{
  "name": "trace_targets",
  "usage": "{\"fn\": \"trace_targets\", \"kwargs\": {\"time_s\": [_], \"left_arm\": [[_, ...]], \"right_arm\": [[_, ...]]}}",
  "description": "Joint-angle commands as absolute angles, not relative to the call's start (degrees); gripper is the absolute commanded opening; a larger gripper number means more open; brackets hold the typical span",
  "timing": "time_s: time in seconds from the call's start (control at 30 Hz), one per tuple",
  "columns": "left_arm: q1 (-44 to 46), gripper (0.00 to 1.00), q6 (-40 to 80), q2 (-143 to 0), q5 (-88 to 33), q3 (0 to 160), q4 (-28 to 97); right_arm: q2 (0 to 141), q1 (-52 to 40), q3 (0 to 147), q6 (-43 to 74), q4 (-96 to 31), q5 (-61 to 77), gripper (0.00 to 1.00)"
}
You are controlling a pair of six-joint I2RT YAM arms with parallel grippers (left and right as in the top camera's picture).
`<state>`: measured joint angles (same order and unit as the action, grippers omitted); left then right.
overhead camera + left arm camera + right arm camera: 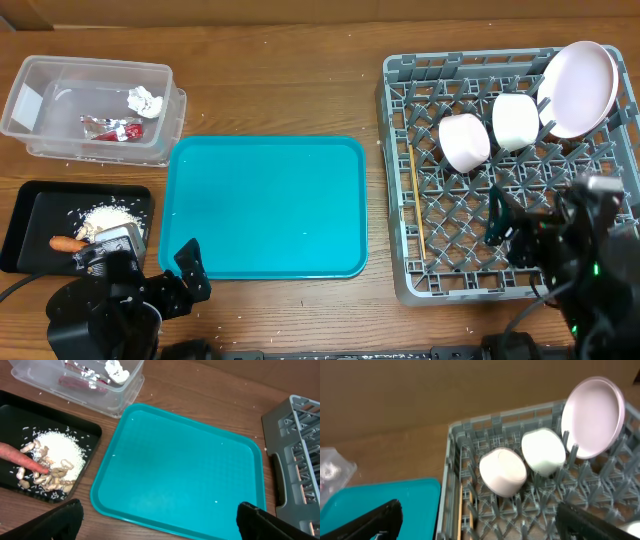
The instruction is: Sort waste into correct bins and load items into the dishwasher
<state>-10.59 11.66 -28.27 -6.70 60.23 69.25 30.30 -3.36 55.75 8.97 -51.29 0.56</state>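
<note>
Left hand (159,522) gapes wide, empty, at the near edge of the teal tray (175,460), beside the black tray (15,415) of rice scraps (55,460) and carrot (15,456). Right hand (477,517), equally open and empty, hangs over the dish rack (600,505) holding bowls (502,471), plate (592,417), chopsticks (415,200).

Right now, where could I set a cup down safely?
The teal tray is bare, as is the wood behind it, between the clear tub and grey rack. Crowded: the rack's far corner with bowls and plate, and the black tray with food scraps.

The table (300,80) was viewed straight down; the teal tray (180,470) was framed closely beyond the left wrist camera's fingers (375,520).
</note>
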Motion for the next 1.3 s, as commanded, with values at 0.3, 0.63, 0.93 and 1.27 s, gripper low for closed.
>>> {"fn": "trace_targets", "kwargs": {"time_s": [0.3,0.63,0.93,1.27], "left_arm": [[-10.7,1.0,12.0,-28.1,-7.1,59.9,69.2],[-10.7,1.0,12.0,-28.1,-7.1,59.9,69.2],[-10.7,1.0,12.0,-28.1,-7.1,59.9,69.2],[-10.7,1.0,12.0,-28.1,-7.1,59.9,69.2]], "right_arm": [[5.0,-2.4,24.3,8.5,-22.1,1.4,1.0],[0.2,-2.2,8.6,7.0,-2.6,0.9,1.0],[0.1,-2.1,0.5,6.3,-3.4,2.1,1.0],[0.2,-2.1,0.5,4.9,-4.6,3.9,1.0]]}}
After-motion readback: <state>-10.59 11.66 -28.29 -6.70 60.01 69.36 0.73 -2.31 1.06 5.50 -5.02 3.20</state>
